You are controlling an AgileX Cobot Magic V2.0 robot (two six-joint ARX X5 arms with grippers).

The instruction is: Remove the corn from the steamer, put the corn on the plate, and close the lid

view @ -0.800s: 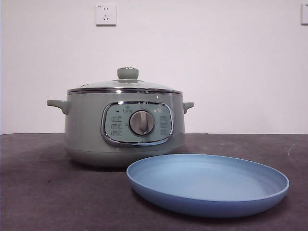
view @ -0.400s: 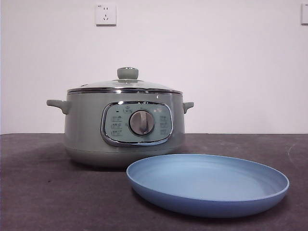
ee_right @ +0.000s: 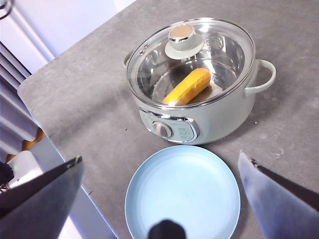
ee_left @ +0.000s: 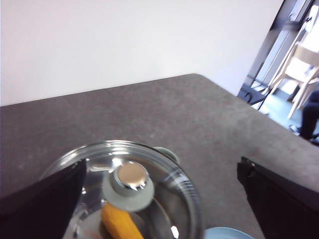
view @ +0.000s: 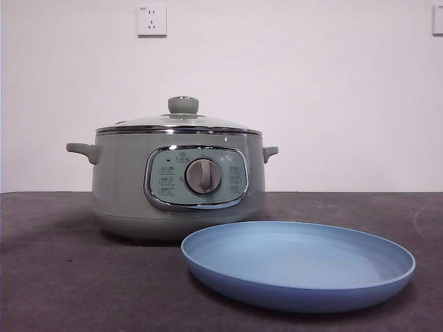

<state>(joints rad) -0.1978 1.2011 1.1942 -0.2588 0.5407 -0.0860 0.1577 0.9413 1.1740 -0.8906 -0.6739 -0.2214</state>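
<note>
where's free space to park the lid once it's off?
Bare dark table on the steamer's far side from the plate and to both its flanks. Crowded in front: plate sits close to the steamer's panel. Lid on, corn inside.

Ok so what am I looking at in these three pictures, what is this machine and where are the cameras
It is a robot with two arms at a table, each ending in a two-jawed pincer. One camera looks level across the table; the other two ride on the wrists and look down.

On the table stand a green steamer with its glass lid on, and an empty blue plate in front of it. Through the glass you see the corn lying inside.

The left pincer hangs above the lid's knob, the right pincer above the plate. Both stand open, holding nothing.
</note>
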